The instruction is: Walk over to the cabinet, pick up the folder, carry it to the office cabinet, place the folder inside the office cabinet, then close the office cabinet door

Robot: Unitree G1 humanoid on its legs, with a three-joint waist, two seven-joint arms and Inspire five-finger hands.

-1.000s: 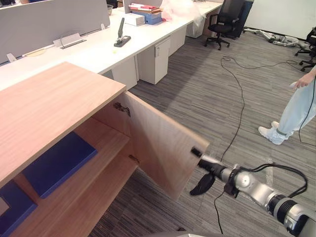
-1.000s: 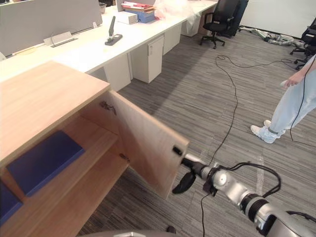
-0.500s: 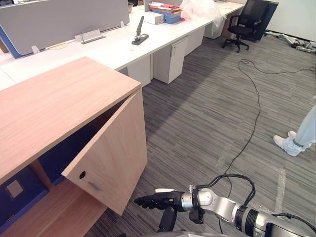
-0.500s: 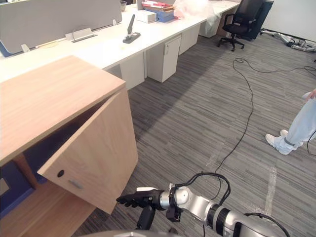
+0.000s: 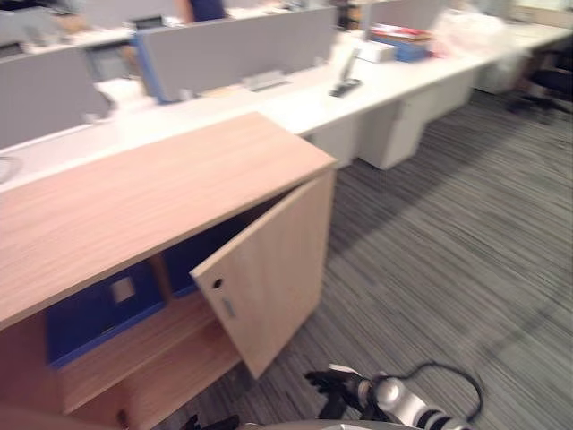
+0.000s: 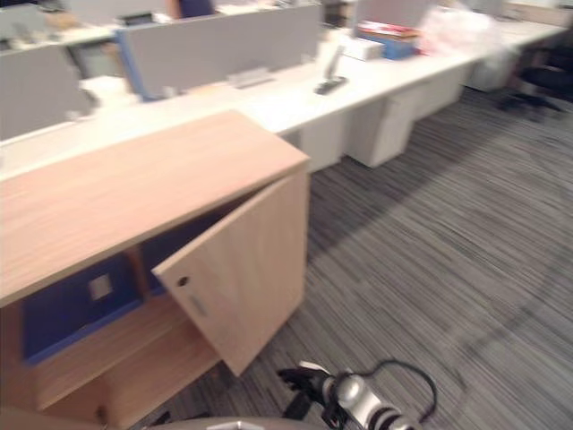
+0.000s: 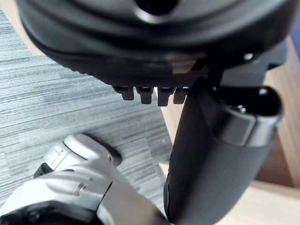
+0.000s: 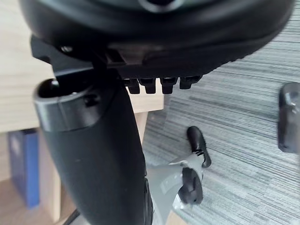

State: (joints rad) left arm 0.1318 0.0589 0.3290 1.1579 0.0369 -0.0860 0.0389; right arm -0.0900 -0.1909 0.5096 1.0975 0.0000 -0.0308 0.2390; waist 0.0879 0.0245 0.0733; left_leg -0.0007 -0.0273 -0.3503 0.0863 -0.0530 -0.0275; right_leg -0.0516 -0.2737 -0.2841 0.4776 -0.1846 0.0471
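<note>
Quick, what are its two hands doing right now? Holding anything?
Left hand: open, holding nothing.
Right hand: open, holding nothing.

Silver arm (image 5: 400, 415), dark robot hand (image 5: 329, 385) (white thumb-cover).

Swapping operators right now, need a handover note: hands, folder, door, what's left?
Right hand: open, empty, low beneath the door, not touching it.
Left hand: open, empty.
Blue folders sit on the shelf inside the office cabinet.
Done: folder stowed.
Left: the door is ajar; push it fully shut, probably with the right hand.
</note>
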